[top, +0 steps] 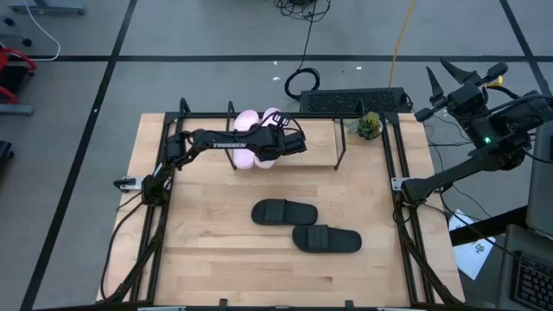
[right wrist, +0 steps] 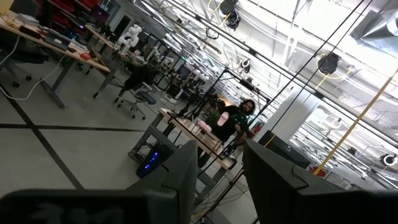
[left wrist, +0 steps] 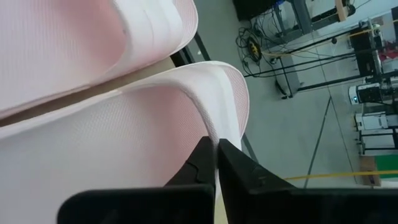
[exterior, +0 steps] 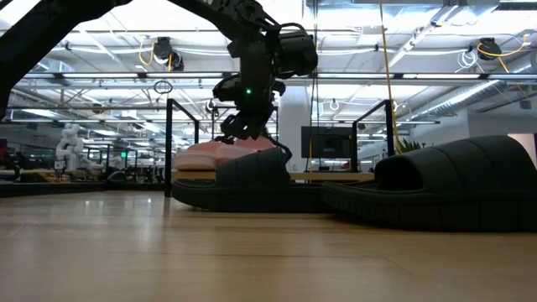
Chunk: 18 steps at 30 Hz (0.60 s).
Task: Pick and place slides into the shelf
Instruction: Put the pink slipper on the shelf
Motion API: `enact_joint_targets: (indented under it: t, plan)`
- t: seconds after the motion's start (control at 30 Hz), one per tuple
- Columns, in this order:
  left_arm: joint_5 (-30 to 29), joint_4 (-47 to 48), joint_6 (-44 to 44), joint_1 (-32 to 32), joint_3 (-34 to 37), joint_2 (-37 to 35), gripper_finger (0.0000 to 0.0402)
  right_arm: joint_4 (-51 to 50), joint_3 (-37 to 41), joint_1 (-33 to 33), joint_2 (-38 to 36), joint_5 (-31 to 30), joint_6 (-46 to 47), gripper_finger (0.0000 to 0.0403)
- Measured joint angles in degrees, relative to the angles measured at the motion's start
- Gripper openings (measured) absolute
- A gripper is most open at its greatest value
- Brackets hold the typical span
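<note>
Table: a light wood tabletop (top: 207,259) seen from above, with a dark arm at each side.

Shelf: the shelf (top: 339,143), a low black rod frame, stands along the far edge of the table.

Pink slides: two pale pink slides (top: 251,138) lie side by side on the shelf, at its left part. Their long axes run front to back, from the table's near side toward its far edge. Which end is the toe cannot be told.

Black slides: two black slides lie on the tabletop, well apart from the shelf. One (top: 283,212) is near the table's middle, the other (top: 327,239) just beside it, nearer the front and more to the right. Both long axes run left to right.

Left gripper: the left gripper (left wrist: 216,163) reaches over the shelf, its fingers pinched almost together on the rim of one pink slide (left wrist: 124,130).

Right gripper: the right gripper (right wrist: 219,171) is raised off the table's far right corner, fingers spread, holding nothing.

Other: a small green plant (top: 369,126) sits by the shelf's right end.
</note>
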<state>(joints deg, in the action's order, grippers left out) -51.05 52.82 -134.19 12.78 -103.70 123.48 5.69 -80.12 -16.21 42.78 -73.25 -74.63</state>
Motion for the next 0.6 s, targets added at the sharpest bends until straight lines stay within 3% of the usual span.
enact_joint_targets:
  t: [0.6]
  plan:
    - [0.0, -0.4, -0.3, 0.1, 0.0, 1.7, 0.0, 0.0, 0.0, 0.0, 0.0, -0.1, 0.0, 0.0118]
